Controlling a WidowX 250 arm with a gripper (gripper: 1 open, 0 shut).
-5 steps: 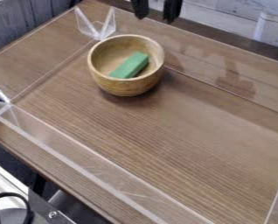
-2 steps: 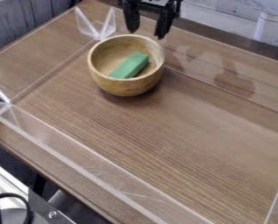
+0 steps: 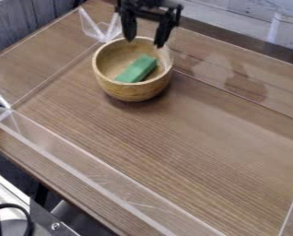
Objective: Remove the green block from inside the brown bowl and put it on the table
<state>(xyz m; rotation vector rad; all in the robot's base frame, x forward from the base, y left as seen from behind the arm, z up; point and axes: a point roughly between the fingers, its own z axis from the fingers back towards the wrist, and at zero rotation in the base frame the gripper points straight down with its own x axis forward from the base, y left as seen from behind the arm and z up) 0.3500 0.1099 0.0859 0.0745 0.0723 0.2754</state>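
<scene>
The green block (image 3: 140,69) lies slanted inside the brown bowl (image 3: 112,85), which stands on the table (image 3: 198,129) toward the back left. My gripper (image 3: 144,37) hangs just above the bowl's far rim, pointing down. Its two dark fingers (image 3: 128,30) stand wide apart with nothing between them. It is open and clear of the block.
Clear plastic walls (image 3: 44,138) run along the table's edges, with a crumpled corner (image 3: 99,26) just behind the bowl. The wood-grain surface stretches to the right and toward the front of the bowl.
The gripper has come down and to the left, from the top edge of the view to just above the bowl's far rim. Bowl and block have not moved.
</scene>
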